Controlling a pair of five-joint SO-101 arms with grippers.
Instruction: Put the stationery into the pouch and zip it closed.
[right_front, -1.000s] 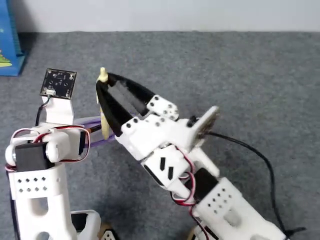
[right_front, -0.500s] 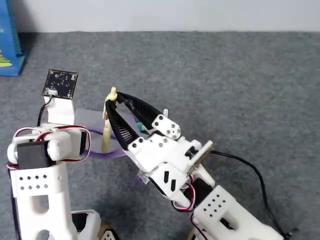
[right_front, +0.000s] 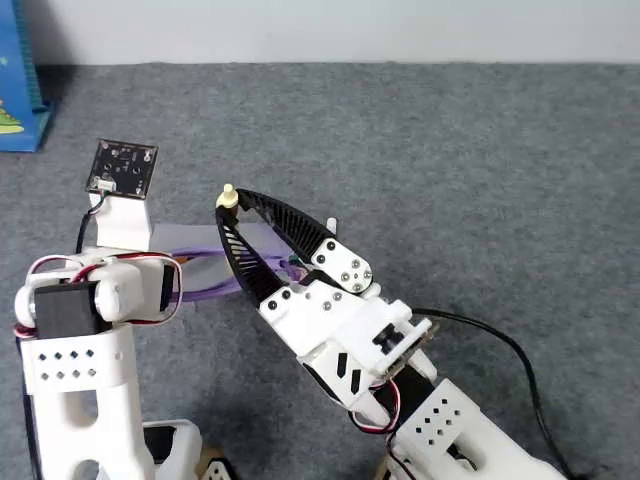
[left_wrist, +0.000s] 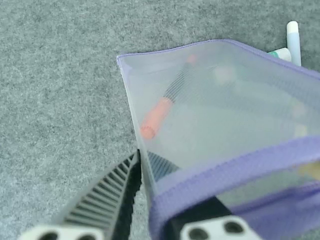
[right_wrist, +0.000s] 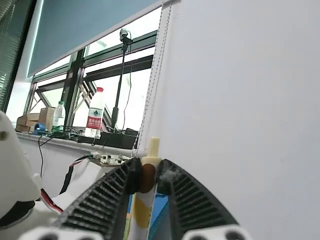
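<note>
A translucent pouch (left_wrist: 225, 115) with a purple zip edge is held up over the grey carpet; in the high view the pouch (right_front: 200, 266) shows between the two arms. My left gripper (left_wrist: 139, 156) is shut on the pouch's edge near its mouth. Inside lies an orange pen (left_wrist: 156, 116). A white pen (left_wrist: 293, 39) and a green-capped one (left_wrist: 279, 53) lie just beyond the pouch's far side. My right gripper (right_front: 232, 205) is shut on a cream pen (right_wrist: 145, 181), held upright over the pouch mouth; the pen's lower end is hidden behind the fingers.
A blue box (right_front: 15, 95) stands at the far left edge by the wall. Open grey carpet (right_front: 480, 170) stretches to the right and back. The right arm's cable (right_front: 500, 345) trails across the carpet on the right.
The right gripper has carried the cream pen down and a little to the right, over the pouch mouth. The left arm has stayed in place, holding the pouch.
</note>
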